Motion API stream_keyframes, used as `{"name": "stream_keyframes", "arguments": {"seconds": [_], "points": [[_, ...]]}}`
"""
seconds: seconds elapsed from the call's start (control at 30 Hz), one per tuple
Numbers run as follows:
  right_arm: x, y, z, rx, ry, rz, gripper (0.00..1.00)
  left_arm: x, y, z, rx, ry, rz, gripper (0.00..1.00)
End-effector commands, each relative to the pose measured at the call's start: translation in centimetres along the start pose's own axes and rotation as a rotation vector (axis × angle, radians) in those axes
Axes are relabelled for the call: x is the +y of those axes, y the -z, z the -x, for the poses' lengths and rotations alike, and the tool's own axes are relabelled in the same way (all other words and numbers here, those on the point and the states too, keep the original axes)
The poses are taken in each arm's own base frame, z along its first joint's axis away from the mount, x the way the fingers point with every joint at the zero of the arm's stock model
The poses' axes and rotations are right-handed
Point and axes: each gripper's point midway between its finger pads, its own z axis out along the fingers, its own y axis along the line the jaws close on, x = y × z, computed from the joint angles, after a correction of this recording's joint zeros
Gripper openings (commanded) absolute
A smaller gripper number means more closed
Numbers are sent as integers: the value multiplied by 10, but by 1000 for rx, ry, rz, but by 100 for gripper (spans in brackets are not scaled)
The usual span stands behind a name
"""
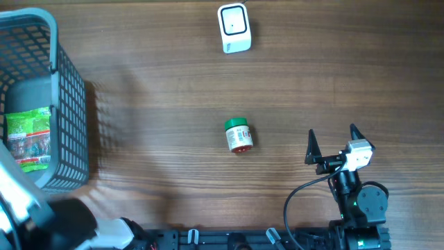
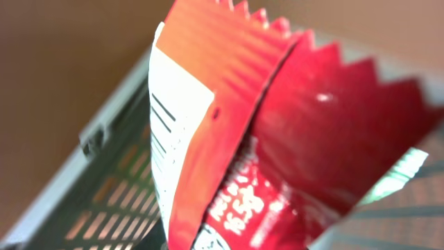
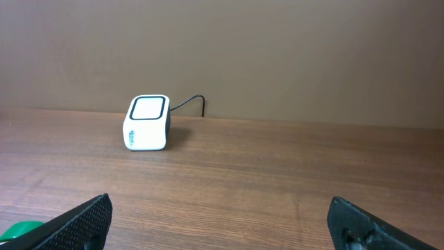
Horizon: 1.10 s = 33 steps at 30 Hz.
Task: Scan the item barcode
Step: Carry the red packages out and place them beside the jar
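Readable markings, by item:
- Red packet (image 2: 277, 139): a white label (image 2: 177, 132) with black barcode bars. White lettering near the lower edge is too blurred to read.
- Scanner (image 3: 147, 123): a small blue mark low on the front, illegible.
- Jar (image 1: 239, 135): a white label with fine print, too small to read.
- Green packet (image 1: 28, 139) in the basket (image 1: 69, 104): printed design, no word legible.

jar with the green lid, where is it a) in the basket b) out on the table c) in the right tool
b, the jar lies on the table, apart from the basket and the open right tool.
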Motion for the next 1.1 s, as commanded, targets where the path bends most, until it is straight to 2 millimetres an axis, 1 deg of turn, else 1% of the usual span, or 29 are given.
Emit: {"name": "stream_keyframes", "arguments": {"seconds": [0.0,0.03,0.1,0.13,0.2,0.23,0.27,0.33,0.37,0.43,0.5,0.53,0.57,0.6,0.67,0.73,0.77,0.8,0.83,0.87,0.9,0.93,1.07], "points": [[-3,0,1,-8,-10,-14,100,-44,81,44,-214,-19,-109,4],[-3,0,1,-8,-10,-14,100,-53,94,48,-239,-29,-132,4],[-3,0,1,-8,-10,-14,100,-84,133,51,-301,-69,-216,4],[-3,0,1,-8,-10,-14,100,-98,148,49,-315,-80,-256,4],[-3,0,1,-8,-10,-14,100,-118,166,43,-316,-74,-323,4],[-3,0,1,-8,-10,-14,100,-134,178,34,-296,-68,-378,4],[-3,0,1,-8,-10,-14,100,-149,185,24,-264,-67,-422,4],[-3,0,1,-8,-10,-14,100,-172,194,1,-184,-68,-488,4],[-3,0,1,-8,-10,-14,100,-188,197,-19,-107,-68,-527,4],[-3,0,1,-8,-10,-14,100,-211,200,-47,1,-72,-572,4],[-3,0,1,-8,-10,-14,100,-237,201,-79,115,-87,-605,4],[-3,0,1,-8,-10,-14,100,-253,200,-100,181,-113,-619,4],[-3,0,1,-8,-10,-14,100,-264,197,-115,219,-137,-625,4],[-3,0,1,-8,-10,-14,100,-277,194,-134,266,-171,-630,4],[-3,0,1,-8,-10,-14,100,-300,183,-174,360,-237,-622,4],[-3,0,1,-8,-10,-14,100,-320,167,-219,454,-302,-596,4],[-3,0,1,-8,-10,-14,100,-328,159,-242,498,-331,-579,4],[-3,0,1,-8,-10,-14,100,-333,153,-258,528,-353,-567,4],[-3,0,1,-8,-10,-14,100,-342,144,-286,578,-398,-555,4],[-3,0,1,-8,-10,-14,100,-347,137,-307,611,-431,-543,4],[-3,0,1,-8,-10,-14,100,-351,131,-320,632,-450,-531,4],[-3,0,1,-8,-10,-14,100,-354,124,-338,663,-468,-509,4],[-3,0,1,-8,-10,-14,100,-368,108,-381,757,-513,-501,4]]}}
